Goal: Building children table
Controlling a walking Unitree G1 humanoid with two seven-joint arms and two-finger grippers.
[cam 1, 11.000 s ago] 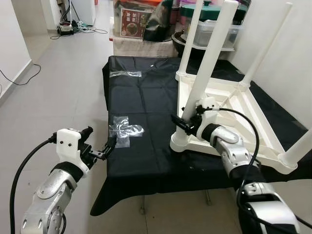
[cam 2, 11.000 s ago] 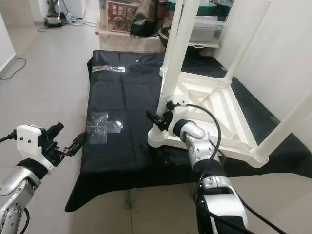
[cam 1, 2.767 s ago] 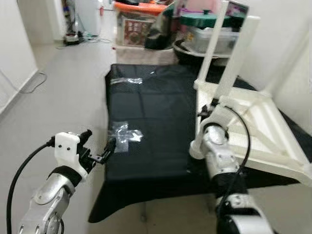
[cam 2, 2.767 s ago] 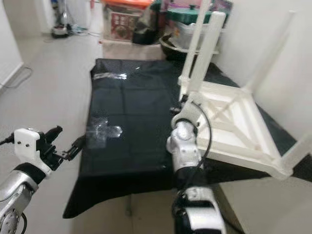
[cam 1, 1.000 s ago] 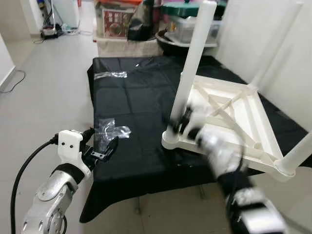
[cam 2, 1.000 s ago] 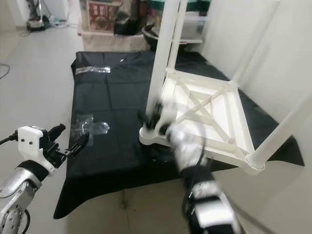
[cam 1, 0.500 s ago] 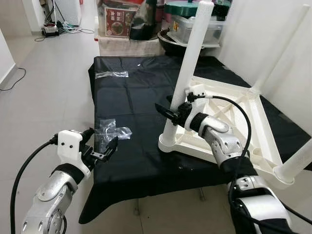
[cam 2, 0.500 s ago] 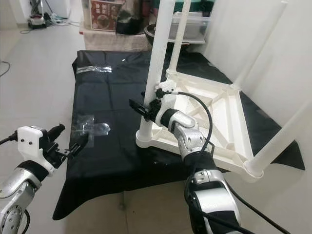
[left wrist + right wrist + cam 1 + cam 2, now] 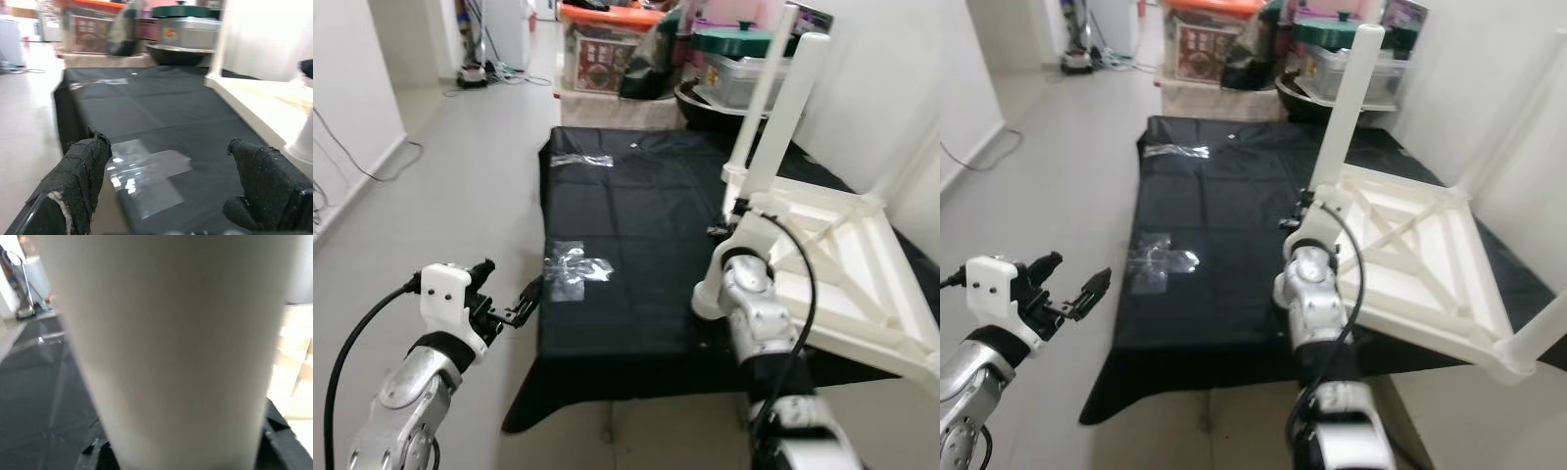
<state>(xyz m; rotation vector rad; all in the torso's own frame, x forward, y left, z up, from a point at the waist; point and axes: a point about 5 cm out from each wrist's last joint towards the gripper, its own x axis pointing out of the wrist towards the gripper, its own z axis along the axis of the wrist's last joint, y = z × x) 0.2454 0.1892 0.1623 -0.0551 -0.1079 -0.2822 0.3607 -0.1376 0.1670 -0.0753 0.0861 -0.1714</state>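
A white children's table [image 9: 847, 257] lies upside down on a low table covered with black cloth [image 9: 626, 211], its legs pointing up. My right gripper [image 9: 724, 231] is at the base of the nearest leg [image 9: 779, 125], just above the corner socket. In the right wrist view that leg [image 9: 171, 342] stands between the black fingertips [image 9: 281, 443], so the gripper is shut on it. My left gripper [image 9: 511, 278] hovers open and holds nothing, off the cloth's front left edge. Its two padded fingers [image 9: 80, 178] frame the cloth.
Two patches of clear tape lie on the cloth, one near the front left [image 9: 573, 267] and one at the back left [image 9: 579, 160]. Boxes, a green-lidded container [image 9: 736, 44] and a dark bowl crowd the far end. A white wall runs along the right. Open floor [image 9: 440, 176] lies to the left.
The camera has swung, shifting the whole scene. My right gripper, which pointed out to the left of the leg half a second ago, now wraps the leg's base. The left arm holds its pose.
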